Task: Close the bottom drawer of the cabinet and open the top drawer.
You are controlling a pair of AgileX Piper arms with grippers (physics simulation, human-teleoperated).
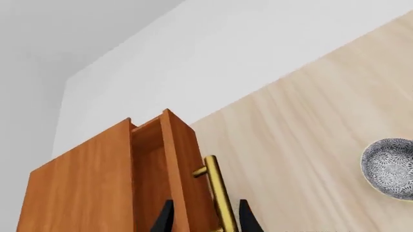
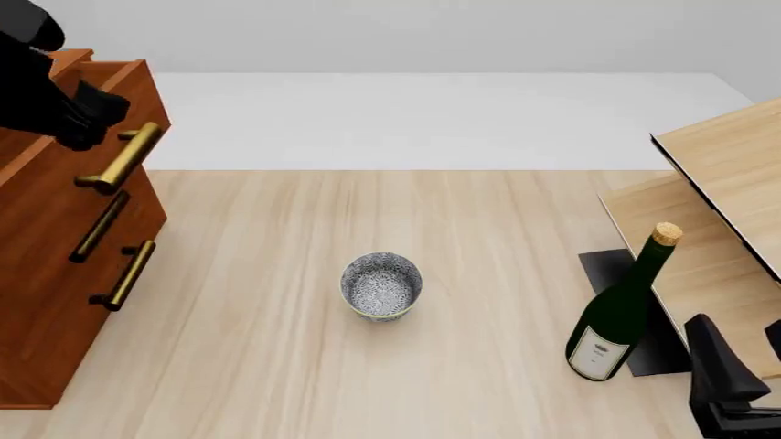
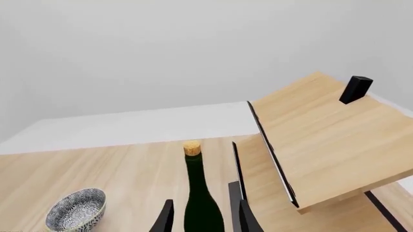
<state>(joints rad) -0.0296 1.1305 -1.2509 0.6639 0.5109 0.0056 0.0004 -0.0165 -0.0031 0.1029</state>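
Up high, the left gripper (image 1: 205, 218) is above the top drawer (image 2: 104, 110), clear of its handle, fingertips in view, the rest cut off.

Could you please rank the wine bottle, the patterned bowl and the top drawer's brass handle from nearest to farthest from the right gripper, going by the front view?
1. Wine bottle: just left of the right gripper, near the table's right edge.
2. Patterned bowl: at the table's centre.
3. Top drawer's brass handle: far left, on the cabinet.

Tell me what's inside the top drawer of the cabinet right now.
The top drawer is pulled partly open, and the part of its inside that shows is bare wood. The floor and back of it are hidden by the drawer front and the left gripper.
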